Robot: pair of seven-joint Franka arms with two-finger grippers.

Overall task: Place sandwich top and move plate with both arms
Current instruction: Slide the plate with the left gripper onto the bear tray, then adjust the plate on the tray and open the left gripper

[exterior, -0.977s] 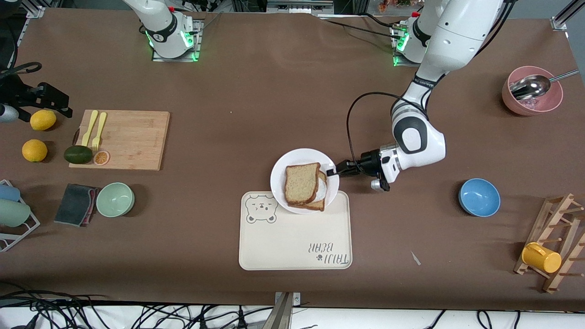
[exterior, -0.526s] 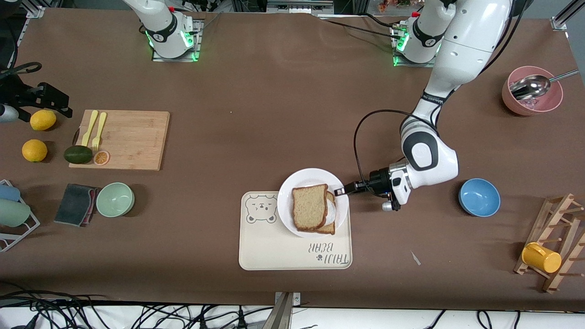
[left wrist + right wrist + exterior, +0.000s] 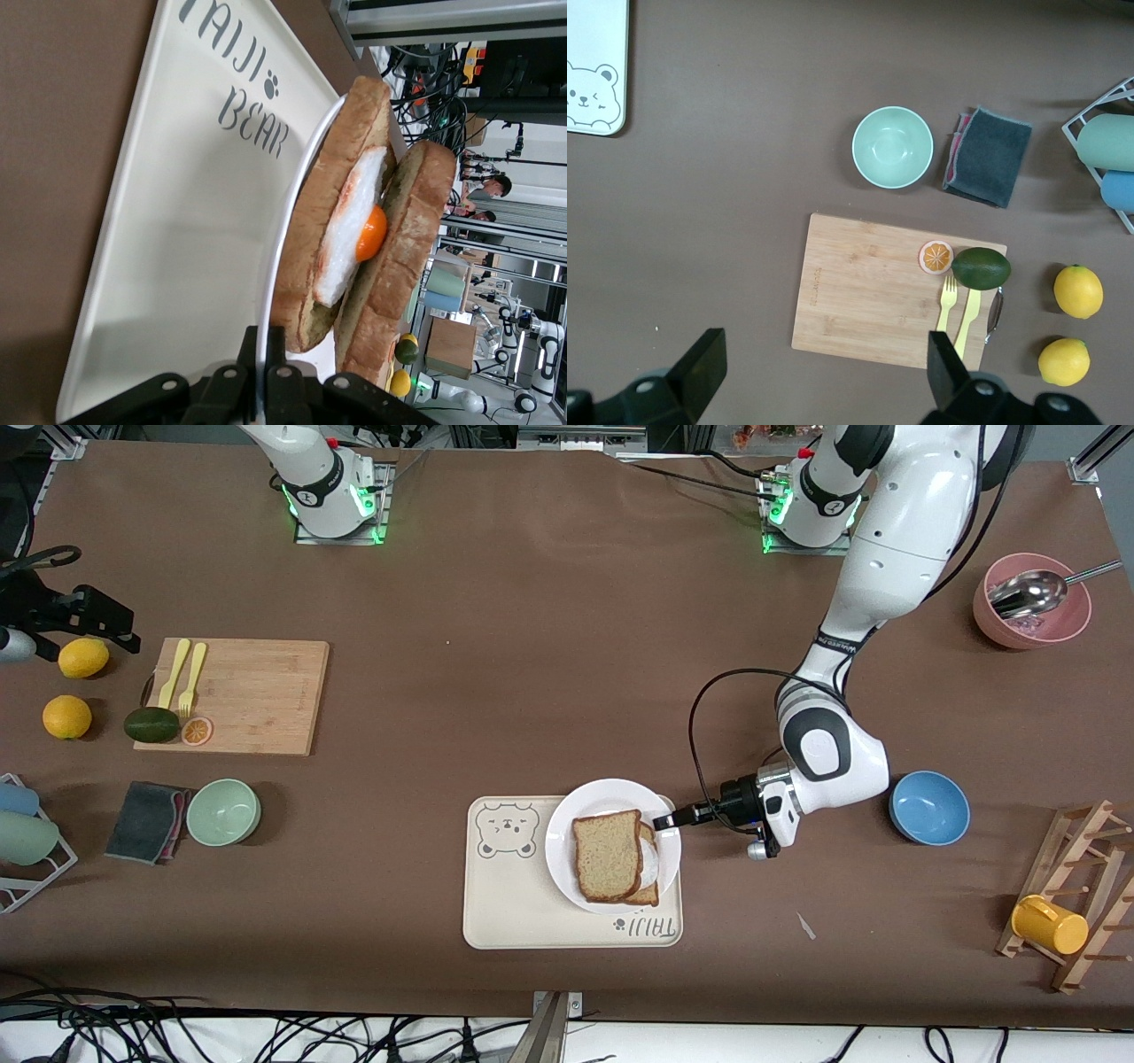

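Pinching the rim of the plate (image 3: 567, 841) at its edge toward the left arm's end of the table, my left gripper (image 3: 666, 821) has its two fingers pressed together on the thin white lip; the left wrist view shows that lip running straight between them. The plate sits over the tray (image 3: 514, 908), covering part of the printed lettering, and I judge it glossy, stiff and fairly heavy for a one-sided hold, so it could pivot or slip out. A second grip on the rim toward the right arm's end of the table would steady it.

On the plate, the sandwich top (image 3: 608, 854) lies on the egg slice (image 3: 319, 230), offset so the fried egg (image 3: 359, 235) peeks out. Bread is light, soft and crumbly; only its own weight keeps it stacked, so any tilt of the plate may slide it off.

My right gripper (image 3: 819, 376) hangs with fingers spread wide over the table beside the cutting board (image 3: 235, 695), well apart from the tray, waiting.

Counting: one plate, two bread slices, one egg, one tray, two lemons (image 3: 67, 716), one avocado (image 3: 151, 724), three bowls, perhaps two yellow utensils on the board.
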